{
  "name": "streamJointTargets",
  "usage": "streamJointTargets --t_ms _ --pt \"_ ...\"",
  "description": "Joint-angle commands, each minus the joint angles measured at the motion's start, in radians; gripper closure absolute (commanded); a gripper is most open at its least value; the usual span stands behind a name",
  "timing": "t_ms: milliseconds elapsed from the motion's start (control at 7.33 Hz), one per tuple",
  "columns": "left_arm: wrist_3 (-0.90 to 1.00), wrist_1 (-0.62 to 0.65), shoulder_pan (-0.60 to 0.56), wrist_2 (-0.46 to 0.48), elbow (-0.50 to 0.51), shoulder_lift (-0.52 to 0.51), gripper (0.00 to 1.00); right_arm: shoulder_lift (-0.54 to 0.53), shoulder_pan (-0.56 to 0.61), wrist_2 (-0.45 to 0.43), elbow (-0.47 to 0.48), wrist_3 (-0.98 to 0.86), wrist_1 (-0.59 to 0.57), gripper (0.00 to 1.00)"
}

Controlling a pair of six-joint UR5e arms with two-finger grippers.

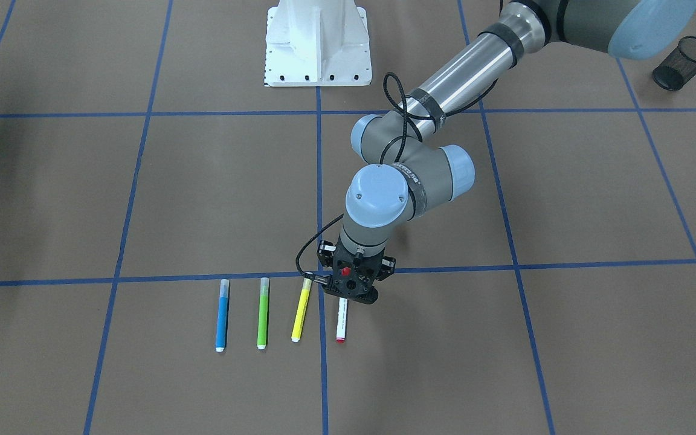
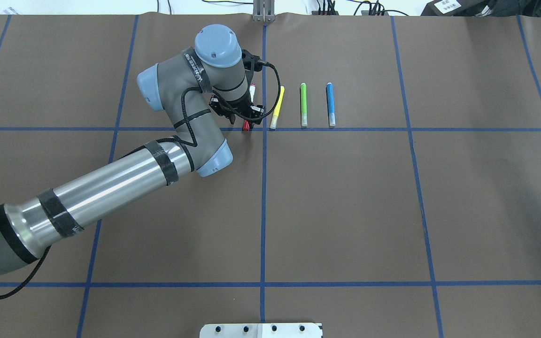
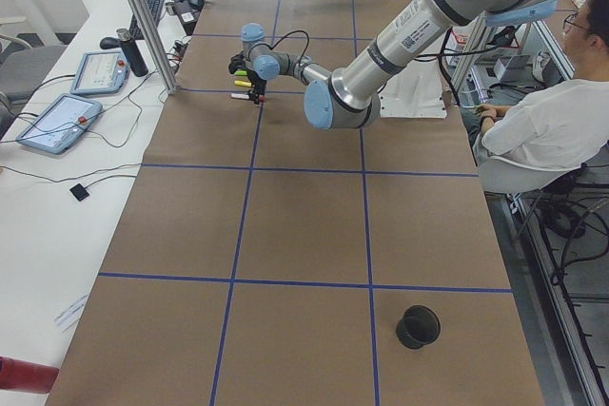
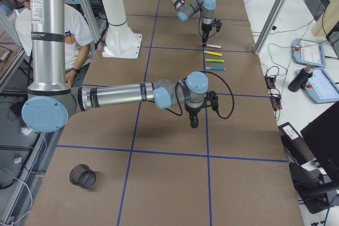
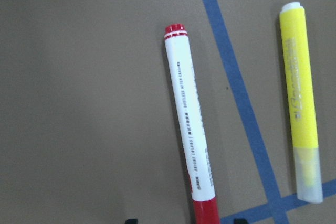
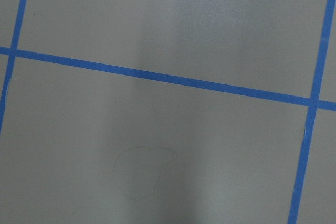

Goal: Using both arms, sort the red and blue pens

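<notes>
overhead exterior: left hand [image 2: 247,112] points down over red pen [image 2: 252,91].

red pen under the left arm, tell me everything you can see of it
The red pen is a slim marker with a white, plastic-looking barrel, small dark print along it, a red cap on one end and a ringed red plug on the other. It lies flat on the brown table cover, close beside a blue tape line, with the yellow marker across that line. The open left claw hovers over its capped end, not touching it as far as shows.
</notes>
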Motion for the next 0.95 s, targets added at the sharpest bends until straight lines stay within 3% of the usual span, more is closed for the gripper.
streamJointTargets --t_ms 0,273,545,818 --pt "0.000 -0.001 0.002 0.000 0.010 -0.007 0.43 0.001 -0.008 -0.002 -0.002 0.001 -0.001 0.00" --pt "0.000 -0.001 0.007 0.000 0.010 -0.007 0.60 0.001 -0.016 -0.004 -0.004 0.021 0.000 0.00" --pt "0.000 0.001 0.007 0.000 0.010 -0.007 0.99 0.001 -0.017 -0.005 -0.004 0.021 0.000 0.00" --pt "-0.049 0.004 0.005 -0.001 -0.001 -0.005 1.00 0.001 -0.017 -0.005 -0.004 0.021 0.000 0.00"
